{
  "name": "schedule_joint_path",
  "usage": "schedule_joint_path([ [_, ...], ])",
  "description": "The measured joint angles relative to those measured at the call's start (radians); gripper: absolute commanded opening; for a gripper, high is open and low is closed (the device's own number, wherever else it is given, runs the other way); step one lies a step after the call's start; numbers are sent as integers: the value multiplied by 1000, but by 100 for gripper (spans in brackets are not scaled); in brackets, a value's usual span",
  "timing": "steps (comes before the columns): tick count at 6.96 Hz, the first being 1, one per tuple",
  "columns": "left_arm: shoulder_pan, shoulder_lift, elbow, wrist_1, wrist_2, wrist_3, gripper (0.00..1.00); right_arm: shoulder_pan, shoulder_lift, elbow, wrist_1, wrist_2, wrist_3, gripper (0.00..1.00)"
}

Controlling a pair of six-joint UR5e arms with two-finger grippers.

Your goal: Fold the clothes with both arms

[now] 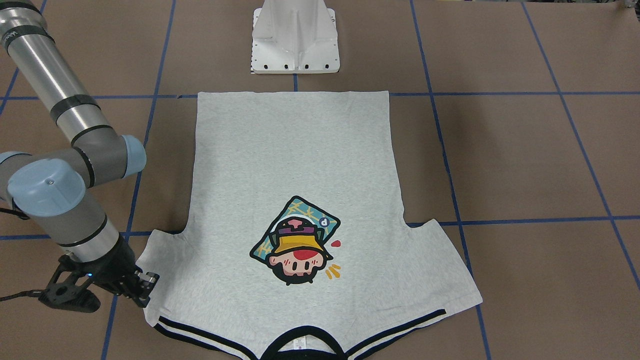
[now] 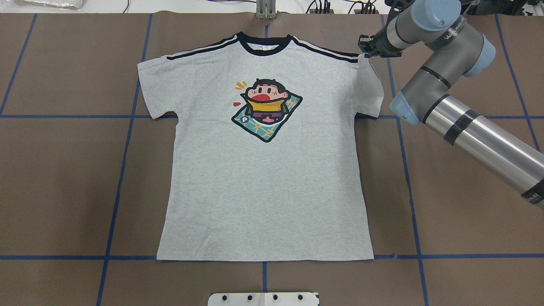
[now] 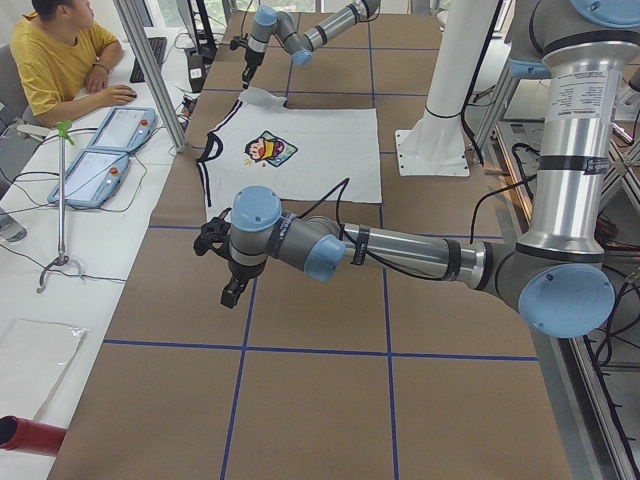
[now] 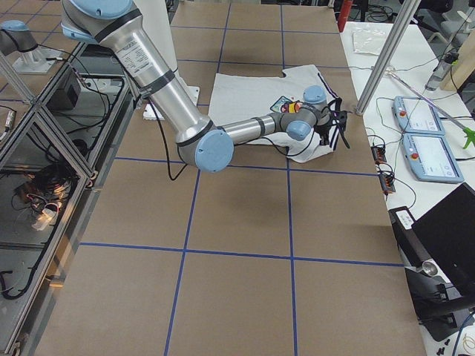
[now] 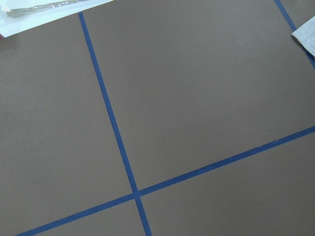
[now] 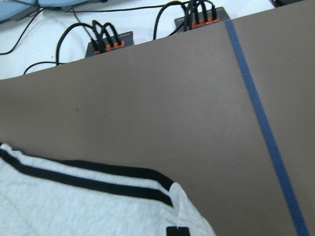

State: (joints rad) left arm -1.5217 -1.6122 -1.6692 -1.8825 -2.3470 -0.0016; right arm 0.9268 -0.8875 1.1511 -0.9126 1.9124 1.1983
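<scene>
Count: one grey T-shirt (image 2: 263, 191), cartoon print, flat on table (image 2: 63, 178); two arms (image 3: 400, 250). Right hand (image 2: 365, 50) pinches its sleeve; left hand (image 3: 232, 293) is empty.

The T-shirt (image 2: 263, 178) is soft, matt heather-grey knit cloth that lies smooth; its printed cartoon (image 2: 267, 108) looks flatter and denser. The surface (image 2: 63, 170) wears a matt brown paper-like sheet, crossed by smooth blue tape (image 2: 123, 170). At the right of the overhead view, the right arm (image 2: 480, 127) has a silver metal tube with a soft sheen, matt grey joints and smooth pale blue caps (image 1: 47, 187). The right claw (image 1: 145, 287) is matt black. At the top centre of the front view, the pedestal (image 1: 295, 40) is white-painted metal, lightly glossy.
</scene>
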Motion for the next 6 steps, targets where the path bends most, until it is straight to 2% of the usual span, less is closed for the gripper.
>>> schedule_joint_path([
  [1, 0, 0, -3, -1, 0, 0, 100, -32, 26, 14, -24, -7, 44, 0],
  [2, 0, -1, -5, -1, 0, 0, 100, -54, 78, -29, -33, -18, 73, 0],
  [4, 0, 0, -10, 0, 0, 0, 100, -79, 218, -194, -35, -55, 99, 0],
  [6, 0, 0, -13, 0, 0, 0, 100, -103, 316, -334, -35, -117, 126, 0],
])
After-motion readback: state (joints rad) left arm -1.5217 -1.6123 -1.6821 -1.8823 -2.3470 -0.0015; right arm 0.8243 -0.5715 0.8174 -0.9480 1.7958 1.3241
